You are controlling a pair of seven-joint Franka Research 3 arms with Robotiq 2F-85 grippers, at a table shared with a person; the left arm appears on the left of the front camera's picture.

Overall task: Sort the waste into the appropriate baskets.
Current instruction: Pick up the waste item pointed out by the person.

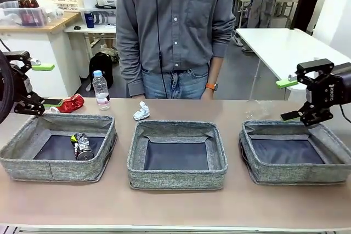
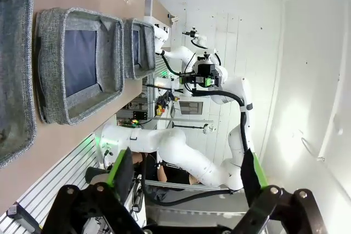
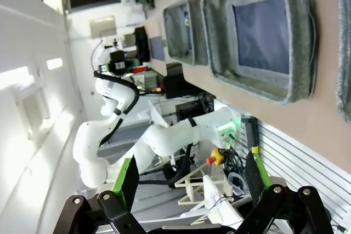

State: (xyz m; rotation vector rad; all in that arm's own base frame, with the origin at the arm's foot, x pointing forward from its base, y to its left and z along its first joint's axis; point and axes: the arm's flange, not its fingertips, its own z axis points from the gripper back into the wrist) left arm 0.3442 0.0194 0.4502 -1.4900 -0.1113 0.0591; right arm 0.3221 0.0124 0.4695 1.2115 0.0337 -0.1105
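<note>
Sitting in the left-hand basket (image 1: 52, 169) beside the middle basket (image 1: 176, 175), the dark drink can (image 1: 82, 146) looks to be the only piece sorted. Just behind the middle basket lies the paper wad (image 1: 141, 112), with the bottle (image 1: 100, 90) and red can (image 1: 69, 103) farther left and the clear cup (image 1: 255, 109) off right, all unsorted. The left gripper (image 1: 46, 85) and right gripper (image 1: 288, 100) hang wide open and empty, far out either side.

Front cam: fixed, robot side, faces across table (image 1: 175, 206) at person (image 1: 175, 26), fairly close. Wrist cams: both rolled sideways, off table ends, looking inward along it. All three share middle basket (image 1: 176, 175) (image 2: 112, 58) (image 3: 299, 36).
</note>
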